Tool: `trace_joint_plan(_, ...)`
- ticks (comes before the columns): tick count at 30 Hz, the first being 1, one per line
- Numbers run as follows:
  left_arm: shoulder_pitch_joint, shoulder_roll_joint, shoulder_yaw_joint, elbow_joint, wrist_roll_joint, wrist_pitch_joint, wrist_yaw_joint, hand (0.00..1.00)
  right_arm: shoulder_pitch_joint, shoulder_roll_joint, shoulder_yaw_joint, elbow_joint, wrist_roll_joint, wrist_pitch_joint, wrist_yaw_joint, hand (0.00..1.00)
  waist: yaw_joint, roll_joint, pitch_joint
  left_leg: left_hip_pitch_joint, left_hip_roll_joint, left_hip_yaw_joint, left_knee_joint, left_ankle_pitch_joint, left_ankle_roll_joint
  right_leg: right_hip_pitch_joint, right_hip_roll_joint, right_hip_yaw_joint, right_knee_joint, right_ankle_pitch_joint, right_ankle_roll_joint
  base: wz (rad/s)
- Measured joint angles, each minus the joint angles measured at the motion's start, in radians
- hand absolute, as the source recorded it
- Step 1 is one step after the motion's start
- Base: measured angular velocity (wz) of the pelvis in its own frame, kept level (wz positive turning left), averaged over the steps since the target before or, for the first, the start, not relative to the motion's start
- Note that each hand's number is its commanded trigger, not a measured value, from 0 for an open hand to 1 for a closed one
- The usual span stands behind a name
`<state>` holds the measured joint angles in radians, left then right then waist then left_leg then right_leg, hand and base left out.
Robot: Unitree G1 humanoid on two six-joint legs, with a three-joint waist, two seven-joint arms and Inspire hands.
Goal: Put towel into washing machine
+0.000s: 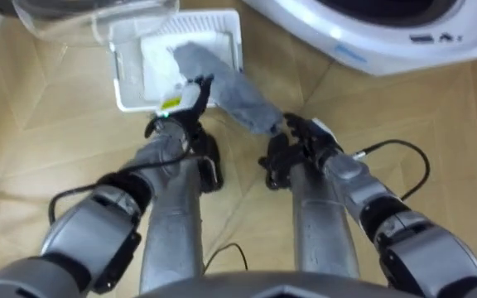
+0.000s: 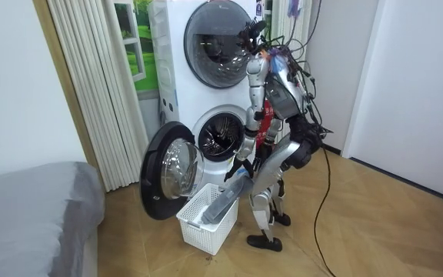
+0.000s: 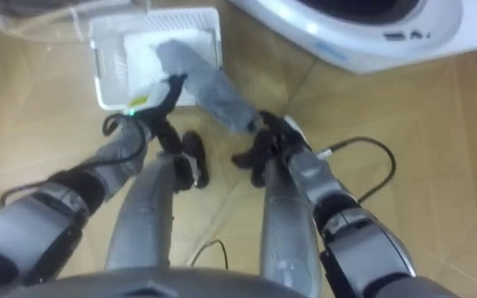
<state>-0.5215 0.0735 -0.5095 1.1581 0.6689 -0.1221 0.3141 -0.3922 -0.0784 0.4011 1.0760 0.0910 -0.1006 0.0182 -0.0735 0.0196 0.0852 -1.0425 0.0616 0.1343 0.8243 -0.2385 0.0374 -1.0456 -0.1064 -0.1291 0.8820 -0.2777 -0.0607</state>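
mid-frame, your right hand (image 1: 292, 141) sits open at the end of the grey cloth towel (image 1: 222, 79) trailing from the white plastic basket (image 1: 222, 23) upper left; left hand (image 1: 185, 103) unclear.

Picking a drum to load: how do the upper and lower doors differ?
The upper door is shut; the lower door is swung open to the room view's left. The upper door looks dark, the lower door see-through. Both are round.
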Motion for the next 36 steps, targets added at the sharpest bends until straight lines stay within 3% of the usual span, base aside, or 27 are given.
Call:
trace_joint_plan(4, -0.025, -0.004, -0.046, -0.001, 0.003, -0.004, 0.015, 0.00, -0.013, 0.000, 0.054, -0.052, 0.026, -0.011, -0.015, 0.00, -0.017, -0.001, 0.0001, -0.084, 0.020, 0.000, 0.091, -0.028, -0.011, -0.085, 0.002, 0.003, 0.085, -0.021, -0.019, -0.06)
trace_joint_plan(8, -0.030, 0.001, -0.049, 0.003, 0.038, -0.027, 0.048, 0.00, -0.021, 0.005, 0.078, -0.072, 0.061, -0.036, -0.015, 0.00, -0.047, -0.005, 0.0004, -0.139, 0.036, -0.006, 0.149, -0.050, -0.023, -0.138, 0.004, -0.005, 0.134, -0.034, -0.036, -0.06)
trace_joint_plan(13, -0.059, 0.008, -0.074, 0.050, 0.083, -0.052, 0.098, 0.00, -0.047, 0.011, 0.107, -0.067, 0.119, -0.059, -0.014, 0.00, -0.074, -0.014, 0.0033, -0.196, 0.056, -0.017, 0.191, -0.062, -0.029, -0.186, 0.021, -0.012, 0.158, -0.034, -0.044, -0.09)
trace_joint_plan(18, -0.122, 0.043, -0.086, 0.061, 0.087, -0.052, 0.114, 0.00, -0.071, 0.005, 0.117, -0.089, 0.176, -0.064, 0.019, 0.00, -0.093, -0.022, 0.0082, -0.255, 0.080, -0.021, 0.241, -0.080, -0.028, -0.238, 0.039, -0.013, 0.183, -0.035, -0.048, -0.12)
trace_joint_plan(25, -0.152, 0.081, -0.096, 0.061, 0.089, -0.050, 0.107, 0.00, -0.089, -0.001, 0.125, -0.108, 0.178, -0.060, 0.052, 0.00, -0.110, -0.022, 0.0083, -0.288, 0.081, -0.021, 0.246, -0.080, -0.024, -0.269, 0.038, -0.015, 0.187, -0.038, -0.050, -0.02)
trace_joint_plan(27, -0.160, 0.084, -0.105, 0.061, 0.089, -0.042, 0.100, 0.23, -0.099, -0.001, 0.125, -0.109, 0.178, -0.059, 0.058, 0.00, -0.111, -0.022, 0.0083, -0.301, 0.081, -0.020, 0.247, -0.080, -0.024, -0.284, 0.038, -0.015, 0.188, -0.038, -0.050, 0.00)
trace_joint_plan(28, -0.163, 0.084, -0.110, 0.061, 0.089, -0.037, 0.095, 0.63, -0.103, -0.001, 0.125, -0.109, 0.179, -0.058, 0.058, 0.00, -0.111, -0.022, 0.0083, -0.305, 0.081, -0.020, 0.247, -0.080, -0.023, -0.287, 0.037, -0.015, 0.189, -0.039, -0.050, 0.00)
trace_joint_plan(31, -0.175, 0.080, -0.142, 0.066, 0.090, -0.028, 0.063, 1.00, -0.130, 0.002, 0.126, -0.100, 0.220, -0.053, 0.064, 0.00, -0.112, -0.023, 0.0089, -0.313, 0.083, -0.011, 0.248, -0.082, -0.023, -0.302, 0.037, -0.007, 0.195, -0.042, -0.050, -0.01)
trace_joint_plan(36, -0.194, 0.080, -0.160, 0.078, 0.106, -0.009, 0.024, 1.00, -0.147, 0.000, 0.123, -0.095, 0.258, -0.052, 0.073, 0.00, -0.116, -0.024, 0.0097, -0.328, 0.083, -0.019, 0.250, -0.086, -0.028, -0.314, 0.039, -0.013, 0.196, -0.048, -0.055, 0.00)
